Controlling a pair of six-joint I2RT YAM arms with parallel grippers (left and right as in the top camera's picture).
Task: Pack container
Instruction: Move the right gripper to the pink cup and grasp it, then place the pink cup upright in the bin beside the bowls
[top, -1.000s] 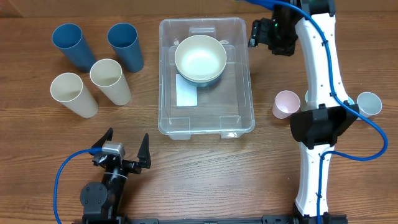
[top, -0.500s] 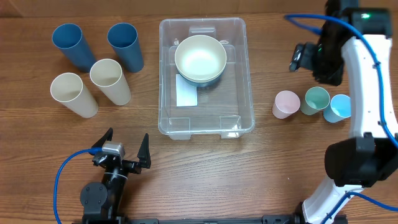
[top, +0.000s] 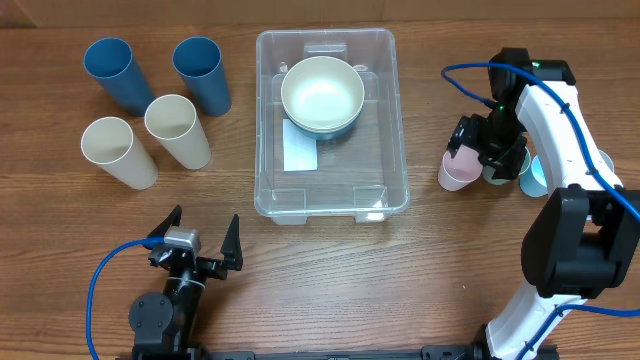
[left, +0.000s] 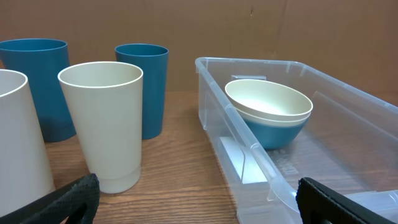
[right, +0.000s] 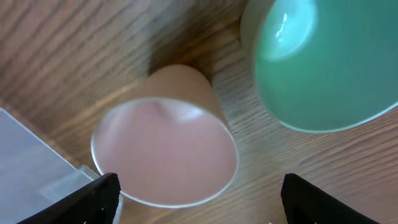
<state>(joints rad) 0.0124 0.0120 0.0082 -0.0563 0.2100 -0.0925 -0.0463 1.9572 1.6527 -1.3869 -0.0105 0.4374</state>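
Note:
The clear container (top: 398, 150) stands at the table's middle with a white label on its bottom. Inside it a cream bowl (top: 322, 92) is nested in a blue bowl (top: 345, 126). My right gripper (top: 478, 148) is open and hovers just above a small pink cup (top: 456, 172), its fingers (right: 202, 199) to either side of the cup's rim (right: 165, 152) without touching. A green cup (right: 323, 62) stands beside it. My left gripper (top: 200, 240) is open and empty at the front left. It faces the container's wall (left: 249, 149).
Two tall blue cups (top: 200, 72) and two tall cream cups (top: 178, 130) stand at the left. A light blue small cup (top: 537, 178) stands right of the green one, partly hidden by my right arm. The container's corner (right: 31, 168) lies near the pink cup.
My right arm has swung from the container's far right corner to the right, then come down over the small cups. The left arm has not moved.

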